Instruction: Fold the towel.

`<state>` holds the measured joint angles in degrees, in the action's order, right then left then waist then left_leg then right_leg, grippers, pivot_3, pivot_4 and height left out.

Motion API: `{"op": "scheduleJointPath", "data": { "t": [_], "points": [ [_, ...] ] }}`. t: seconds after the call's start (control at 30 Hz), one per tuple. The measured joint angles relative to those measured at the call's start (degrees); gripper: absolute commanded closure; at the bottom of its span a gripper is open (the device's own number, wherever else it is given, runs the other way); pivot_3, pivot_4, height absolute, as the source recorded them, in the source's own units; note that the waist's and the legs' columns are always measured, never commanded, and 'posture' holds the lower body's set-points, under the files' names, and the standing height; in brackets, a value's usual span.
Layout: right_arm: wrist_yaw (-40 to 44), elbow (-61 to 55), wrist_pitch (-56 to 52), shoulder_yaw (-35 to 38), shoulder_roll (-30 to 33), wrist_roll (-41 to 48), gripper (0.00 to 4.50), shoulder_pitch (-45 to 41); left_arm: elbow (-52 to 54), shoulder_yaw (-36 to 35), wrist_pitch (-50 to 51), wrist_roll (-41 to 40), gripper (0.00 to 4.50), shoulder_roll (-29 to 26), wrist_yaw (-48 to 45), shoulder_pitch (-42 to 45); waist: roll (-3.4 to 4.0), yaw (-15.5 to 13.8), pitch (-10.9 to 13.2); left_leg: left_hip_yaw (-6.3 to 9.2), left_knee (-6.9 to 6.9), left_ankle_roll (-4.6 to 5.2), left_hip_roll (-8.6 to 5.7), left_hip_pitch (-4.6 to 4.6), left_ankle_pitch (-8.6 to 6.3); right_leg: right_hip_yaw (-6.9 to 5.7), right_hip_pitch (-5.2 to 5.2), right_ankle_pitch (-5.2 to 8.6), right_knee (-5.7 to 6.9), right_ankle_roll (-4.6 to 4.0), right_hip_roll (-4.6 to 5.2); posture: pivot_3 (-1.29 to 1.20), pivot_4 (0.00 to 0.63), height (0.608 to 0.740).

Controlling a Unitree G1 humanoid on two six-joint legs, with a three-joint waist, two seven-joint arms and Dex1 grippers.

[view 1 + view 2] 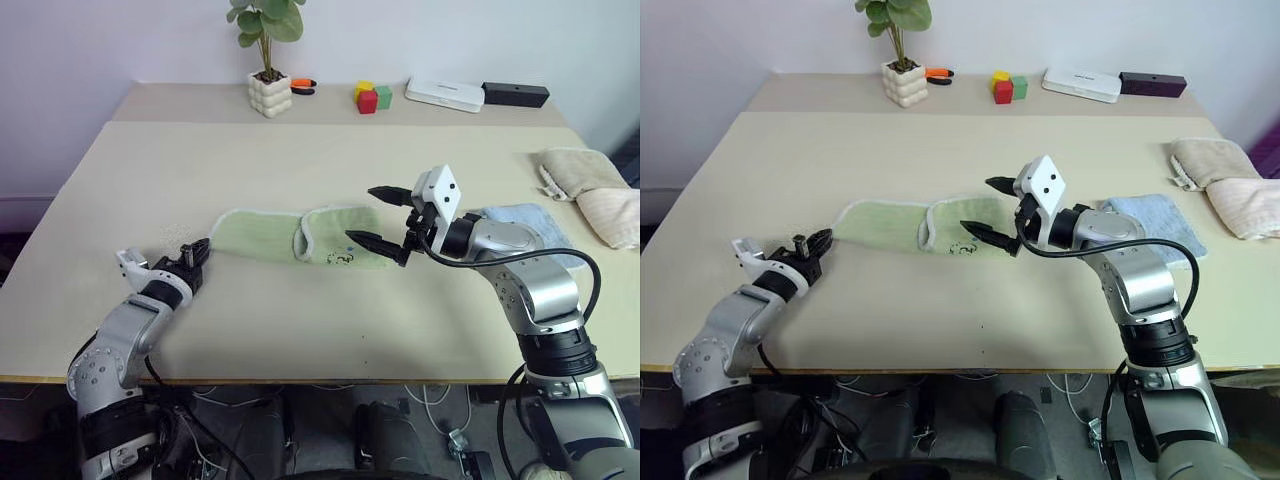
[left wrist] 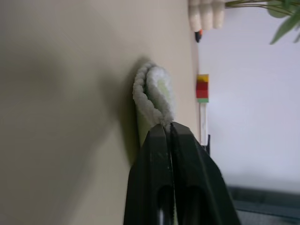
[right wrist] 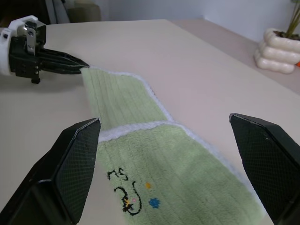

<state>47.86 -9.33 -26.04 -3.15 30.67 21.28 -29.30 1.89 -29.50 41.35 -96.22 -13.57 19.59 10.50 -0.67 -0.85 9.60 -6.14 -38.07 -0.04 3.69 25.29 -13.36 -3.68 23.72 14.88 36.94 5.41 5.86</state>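
Left eye view: the towel (image 1: 300, 238) is seen lying as a long light green strip across the middle of the table (image 1: 300, 140), partly folded, with an upper layer bearing a small dark printed mark overlapping the flatter left part. Its white stitched edging is traced along the far long side. At the strip's left end the left gripper (image 1: 198, 250) is held low over the tabletop with its fingers pressed together on the edging; in the left wrist view the rolled white rim is seen pinched right at the fingertips (image 2: 164, 136). The right gripper (image 1: 381, 217) is held above the towel's right end, its two black fingers spread wide with nothing between them, and the printed mark is seen between them in the right wrist view.

Bare tabletop is left in front of the towel up to the near edge, and a broad bare stretch is left behind it. Just beside the towel's right end a small light blue cloth (image 1: 520, 222) is laid, partly covered by the right arm. Two beige towels (image 1: 590, 190) are placed at the table's right edge, well apart from the towel. Along the far edge a potted plant (image 1: 268, 60), coloured blocks (image 1: 371, 96), a white box (image 1: 444, 94) and a black box (image 1: 515, 95) are lined up.
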Motion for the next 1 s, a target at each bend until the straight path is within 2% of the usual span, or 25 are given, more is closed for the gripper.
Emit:
{"op": "scheduleJointPath", "data": {
  "t": [0.2, 0.33, 0.47, 0.63, 0.83, 1.0],
  "points": [
    [-0.14, 0.15, 0.17, 0.4, 1.89, -0.47, 0.0, 0.64, 0.62, 1.76, 0.43, 1.24, 4.45, 0.02, -1.34, 0.51, -0.04, -0.1, 0.03, 0.03, 0.0, 0.01, -0.03, 0.07, 0.0, -0.05, -0.03, 0.01, -0.16, -0.01, 0.01, 0.0, 0.15, 0.735],
    [2.7, 0.34, 1.34, 3.8, 5.79, 0.41, 0.0, 3.75, 4.38, 6.07, 2.15, 4.32, 4.45, -1.62, -7.53, 1.97, -0.08, 0.11, 0.05, -0.03, 0.05, 0.06, -0.02, 0.14, -0.03, -0.09, -0.08, -0.01, -0.46, -0.01, -0.02, 0.0, 0.15, 0.735],
    [6.75, 0.59, 2.77, 7.42, 9.81, 1.82, 0.0, 7.41, 8.64, 11.51, 3.14, 11.94, 4.45, -6.1, -17.11, 6.46, -0.06, 0.14, 0.06, -0.1, 0.11, 0.06, -0.01, 0.11, -0.04, -0.09, -0.13, -0.01, -0.58, -0.02, -0.07, 0.0, 0.15, 0.735],
    [7.38, 1.2, 3.46, 8.81, 10.88, 2.04, 0.0, 7.8, 7.88, 22.51, 2.95, 24.76, 4.45, -6.91, -30.6, 13.31, -0.06, 0.15, 0.06, -0.12, 0.11, 0.06, 0.0, 0.1, -0.04, -0.09, -0.18, -0.02, -0.69, -0.03, -0.1, 0.0, 0.15, 0.735],
    [5.25, 2.75, 3.98, 9.07, 10.75, 1.75, 0.0, 6.94, -0.77, 32.48, 0.86, 37.43, 4.45, -2.09, -43.65, 22.91, -0.07, 0.1, 0.07, -0.13, 0.11, 0.08, 0.0, 0.14, -0.05, -0.09, -0.17, -0.04, -0.75, 0.0, -0.13, 0.0, 0.15, 0.735],
    [3.9, 1.91, 3.85, 11.98, 11.21, 1.99, 0.0, 8.8, -13.53, 39.47, -4.65, 49.43, 4.45, 4.08, -53.41, 29.92, -0.08, -0.08, 0.08, -0.12, 0.09, 0.13, -0.01, 0.19, -0.08, -0.1, -0.19, -0.07, -0.83, 0.06, -0.14, 0.0, 0.15, 0.735]
  ]
}}
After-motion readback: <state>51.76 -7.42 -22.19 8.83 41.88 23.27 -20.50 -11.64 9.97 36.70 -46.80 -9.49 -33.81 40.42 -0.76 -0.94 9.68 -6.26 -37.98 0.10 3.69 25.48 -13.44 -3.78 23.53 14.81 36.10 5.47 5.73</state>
